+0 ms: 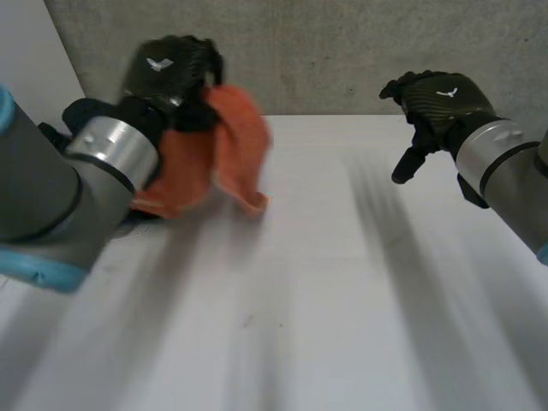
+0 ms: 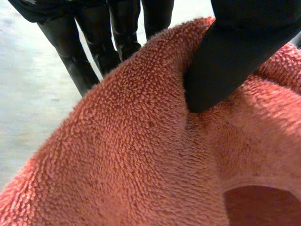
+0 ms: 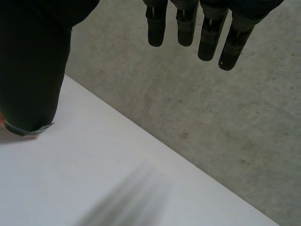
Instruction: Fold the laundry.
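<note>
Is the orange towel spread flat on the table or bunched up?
Bunched up: the orange towel hangs in loose folds from the left hand, whose thumb pinches it.

Plain salmon-orange on the towel (image 1: pixel 214 154), no print, just a fine looped terry nap, darker red-orange in the folds and in the hollow under its hem. Black on the left hand (image 1: pixel 167 73) and the right hand (image 1: pixel 441 98) alike, with a faint greenish woven sheen and a small white emblem on the back of each; plain black on the fingers (image 3: pixel 209 37), silver-grey on the wrist cuffs (image 1: pixel 111 150), light blue on the left arm's cap (image 1: pixel 38 272). White on the tabletop (image 1: pixel 342 300), mottled and speckled grey, like concrete, on the wall (image 1: pixel 342 51) behind.
</note>
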You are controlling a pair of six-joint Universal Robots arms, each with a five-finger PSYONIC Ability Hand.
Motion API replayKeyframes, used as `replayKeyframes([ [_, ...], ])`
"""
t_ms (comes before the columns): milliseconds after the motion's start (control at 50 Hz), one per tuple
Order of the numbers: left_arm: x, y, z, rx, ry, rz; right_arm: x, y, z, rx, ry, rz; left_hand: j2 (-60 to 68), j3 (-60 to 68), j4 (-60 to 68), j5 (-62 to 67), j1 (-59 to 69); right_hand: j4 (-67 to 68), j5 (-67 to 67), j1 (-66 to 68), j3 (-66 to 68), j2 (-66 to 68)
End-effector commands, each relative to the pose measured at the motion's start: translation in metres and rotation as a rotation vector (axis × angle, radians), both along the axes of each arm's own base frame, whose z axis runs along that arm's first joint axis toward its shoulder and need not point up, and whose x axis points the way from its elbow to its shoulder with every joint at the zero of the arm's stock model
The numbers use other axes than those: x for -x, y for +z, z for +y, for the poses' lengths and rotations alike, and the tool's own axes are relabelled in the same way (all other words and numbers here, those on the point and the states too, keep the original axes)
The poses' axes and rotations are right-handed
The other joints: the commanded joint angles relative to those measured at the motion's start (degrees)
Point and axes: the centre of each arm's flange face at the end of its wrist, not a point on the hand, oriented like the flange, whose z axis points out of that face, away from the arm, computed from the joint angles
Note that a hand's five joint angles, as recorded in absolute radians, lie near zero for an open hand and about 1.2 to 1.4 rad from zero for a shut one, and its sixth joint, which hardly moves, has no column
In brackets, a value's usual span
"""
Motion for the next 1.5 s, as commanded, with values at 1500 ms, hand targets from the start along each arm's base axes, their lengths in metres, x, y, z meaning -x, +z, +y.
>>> replayKeyframes([
  [1500, -0.045, -0.170, 0.044, -0.409, 0.141, -0.634, -0.030, -0.145, 0.004, -0.214, 0.272, 0.423, 11.8, 11.9, 11.4, 16.1, 17.3, 66.6, 66.2, 68.6, 67.8, 67.3],
])
